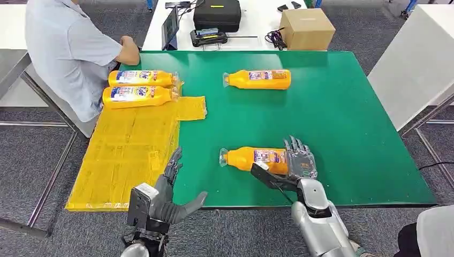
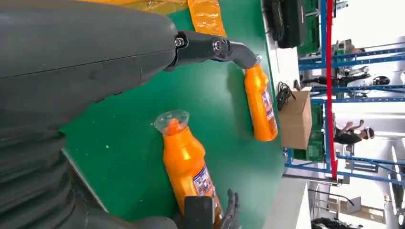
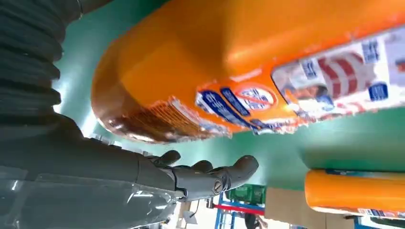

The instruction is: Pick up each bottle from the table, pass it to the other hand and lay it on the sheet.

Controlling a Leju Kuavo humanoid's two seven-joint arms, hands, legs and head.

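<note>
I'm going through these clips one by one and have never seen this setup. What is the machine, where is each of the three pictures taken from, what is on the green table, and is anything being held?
It is a humanoid robot with two silver arms. The head view looks down from its body; the other two come from cameras at its wrists, the left one turned sideways and the right one upside down.

On the green table lies a yellow sheet with two orange bottles on it. A third bottle lies farther back on the bare green.

The right hand is around the base of the nearest bottle, which seems to rest on the table; whether the fingers grip it yet is unclear. The left hand is open, holding nothing. A person sits at the far left corner.
</note>
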